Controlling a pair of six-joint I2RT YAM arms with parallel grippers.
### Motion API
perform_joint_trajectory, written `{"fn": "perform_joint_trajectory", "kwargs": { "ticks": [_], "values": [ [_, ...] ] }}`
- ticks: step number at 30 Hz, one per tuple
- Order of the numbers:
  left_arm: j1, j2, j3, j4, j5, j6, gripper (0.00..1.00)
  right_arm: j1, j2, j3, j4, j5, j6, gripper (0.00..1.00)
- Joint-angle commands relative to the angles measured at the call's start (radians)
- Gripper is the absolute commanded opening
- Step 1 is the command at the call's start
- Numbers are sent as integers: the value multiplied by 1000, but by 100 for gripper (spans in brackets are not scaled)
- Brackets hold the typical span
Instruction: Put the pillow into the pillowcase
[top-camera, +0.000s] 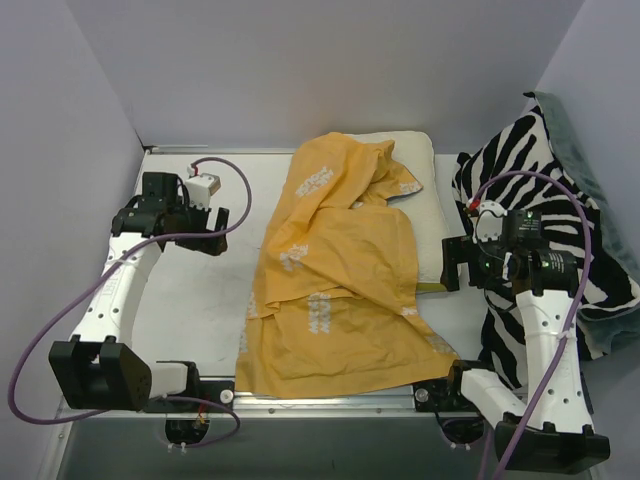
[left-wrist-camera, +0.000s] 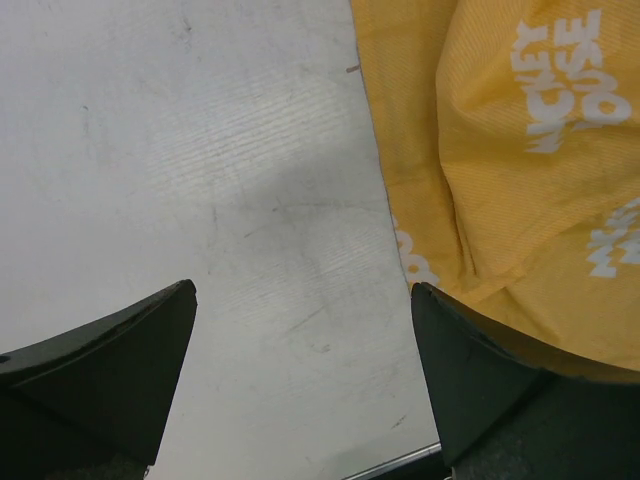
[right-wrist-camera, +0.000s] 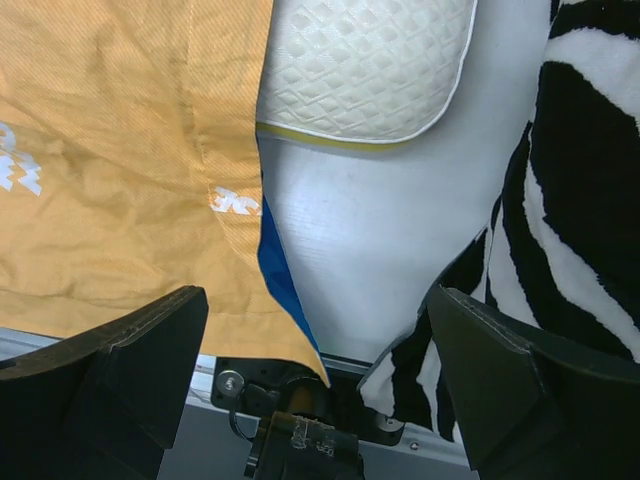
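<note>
The mustard-orange pillowcase (top-camera: 335, 285) lies crumpled across the middle of the table, with white lettering patches. It covers most of the cream pillow (top-camera: 422, 195), whose far right part and right edge show. My left gripper (top-camera: 218, 230) is open and empty over bare table, just left of the pillowcase (left-wrist-camera: 520, 160). My right gripper (top-camera: 450, 265) is open and empty beside the pillow's near right corner. In the right wrist view it (right-wrist-camera: 315, 295) hovers over the pillowcase edge (right-wrist-camera: 120, 150), which has a blue lining, with the pillow (right-wrist-camera: 370, 70) beyond.
A zebra-striped blanket (top-camera: 545, 210) is heaped at the right, under and behind my right arm; it also shows in the right wrist view (right-wrist-camera: 585, 200). White walls close in the left and back. The table's metal front rail (top-camera: 330, 405) runs along the near edge.
</note>
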Motion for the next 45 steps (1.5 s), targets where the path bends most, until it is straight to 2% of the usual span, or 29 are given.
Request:
{"fn": "perform_joint_trajectory", "kwargs": {
  "ticks": [1,5,6,13,17,23,29,32,35,36,39,40,42,43,44,45],
  "values": [
    [-44,33,74,102,-16,-35,97,-7,27,40,-29,-22,-13,100],
    [-124,192,230,214,-119,-78,97,-7,70,57,-31,-26,-14,100],
    [-133,273,262,231,-128,-87,97,-8,83,65,-31,-22,-16,100],
    [-191,652,606,312,-59,-203,98,-11,128,82,-31,-5,-19,100],
    [-236,853,741,344,-50,-251,97,-19,155,74,-34,-3,-24,100],
    [-268,1053,899,361,-68,-292,97,-25,179,40,-34,17,-30,100],
    [-306,1195,1016,369,-168,-280,95,-33,189,5,-31,29,-40,100],
    [-311,1249,1045,366,-241,-265,86,-37,202,0,-29,32,-42,99],
    [-306,1286,1056,340,-248,-254,70,-50,214,2,-26,29,-44,99],
    [-303,1298,1095,319,-239,-256,60,-54,224,3,-22,23,-44,99],
    [-302,1326,1140,245,-217,-243,43,-59,247,5,-14,4,-39,98],
    [-302,1328,1151,220,-220,-231,33,-60,254,6,-11,-2,-37,97],
    [-300,1323,1156,196,-248,-217,23,-62,267,11,-6,-12,-28,97],
    [-297,1322,1163,164,-274,-182,15,-62,272,11,-2,-25,-27,96],
    [-293,1317,1171,144,-284,-173,0,-62,277,17,0,-31,-24,96],
    [-285,1309,1174,124,-295,-167,0,-62,289,19,11,-39,-21,96]
  ]
}}
